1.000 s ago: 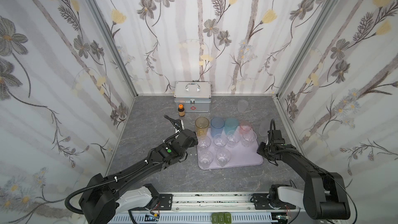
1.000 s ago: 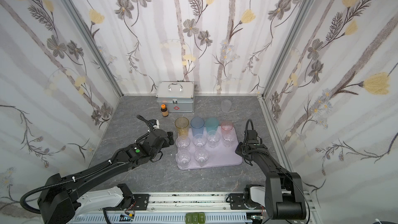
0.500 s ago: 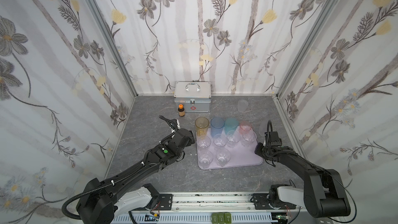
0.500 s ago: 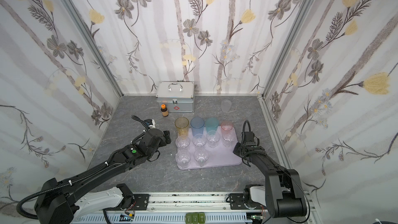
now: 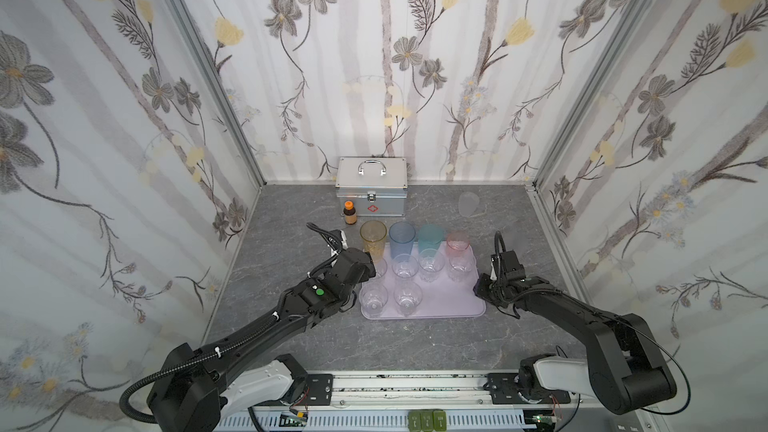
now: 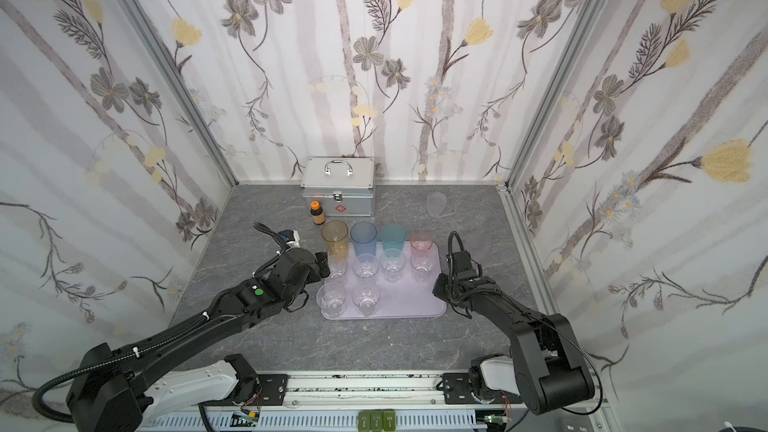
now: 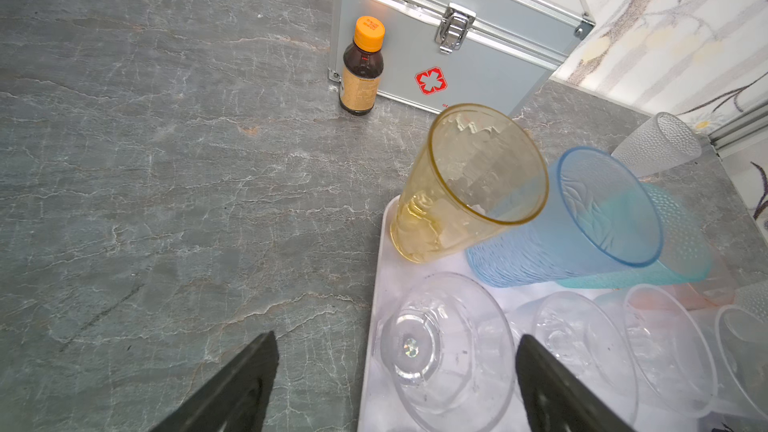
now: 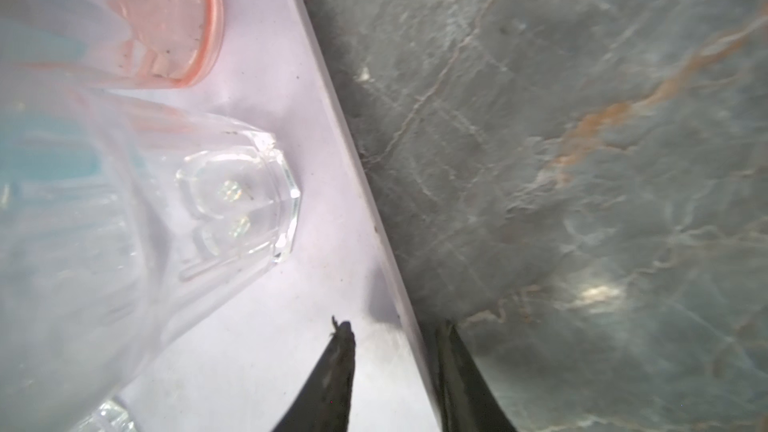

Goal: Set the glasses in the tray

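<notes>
Left gripper: fingers wide apart and empty, well above the table by left edge of flat lilac tray | right gripper: fingers narrowly apart astride tray rim

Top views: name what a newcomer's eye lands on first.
The amber glass, blue glass, teal glass and pink glass line the far edge of the lilac tray. Behind them, a silver case sits by the back wall. The black left arm and right arm flank the tray.

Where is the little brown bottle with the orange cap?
In both top views the brown bottle stands left of centre near the back, just in front of the silver case, with the amber glass just nearer the robot.
</notes>
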`<action>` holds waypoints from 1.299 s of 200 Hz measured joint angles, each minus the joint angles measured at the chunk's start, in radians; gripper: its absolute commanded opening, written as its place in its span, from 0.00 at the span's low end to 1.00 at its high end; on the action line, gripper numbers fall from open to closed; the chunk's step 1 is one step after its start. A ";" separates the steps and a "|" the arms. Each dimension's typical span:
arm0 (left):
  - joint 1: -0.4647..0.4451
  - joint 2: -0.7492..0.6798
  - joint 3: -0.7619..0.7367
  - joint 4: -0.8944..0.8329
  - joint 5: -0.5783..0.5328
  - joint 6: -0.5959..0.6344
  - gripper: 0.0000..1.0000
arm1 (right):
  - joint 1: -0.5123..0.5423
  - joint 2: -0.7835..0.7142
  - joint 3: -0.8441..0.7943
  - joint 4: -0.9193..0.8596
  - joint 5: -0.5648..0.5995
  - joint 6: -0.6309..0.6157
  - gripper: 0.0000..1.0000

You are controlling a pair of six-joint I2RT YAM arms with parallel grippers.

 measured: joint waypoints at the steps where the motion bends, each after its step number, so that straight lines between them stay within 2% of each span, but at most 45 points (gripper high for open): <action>1: 0.000 0.000 0.000 0.000 0.000 0.000 0.92 | 0.002 0.001 0.001 0.000 -0.001 0.001 0.34; 36: 0.000 -0.001 0.000 0.000 0.000 0.004 0.92 | 0.056 0.020 0.032 0.001 -0.020 0.023 0.35; 73: 0.000 -0.001 0.013 0.000 0.000 0.023 0.90 | 0.029 -0.008 0.079 -0.058 -0.016 -0.011 0.38; 105: -0.031 0.016 0.055 -0.003 -0.034 0.056 0.90 | -0.093 -0.108 0.150 -0.171 0.042 -0.091 0.42; 146: -0.164 0.159 0.191 0.033 -0.120 0.186 0.91 | -0.318 -0.130 0.303 -0.232 0.108 -0.180 0.52; 165: -0.196 0.229 0.233 0.085 -0.123 0.239 0.92 | -0.413 -0.098 0.354 -0.226 0.133 -0.192 0.55; 183: -0.212 0.278 0.257 0.123 -0.119 0.284 0.93 | -0.455 -0.056 0.381 -0.207 0.140 -0.190 0.55; 224: -0.242 0.327 0.273 0.192 -0.077 0.340 0.93 | -0.467 0.058 0.414 -0.154 0.103 -0.169 0.54; 260: -0.242 0.328 0.269 0.232 -0.063 0.359 0.94 | -0.470 0.171 0.428 -0.100 0.081 -0.164 0.49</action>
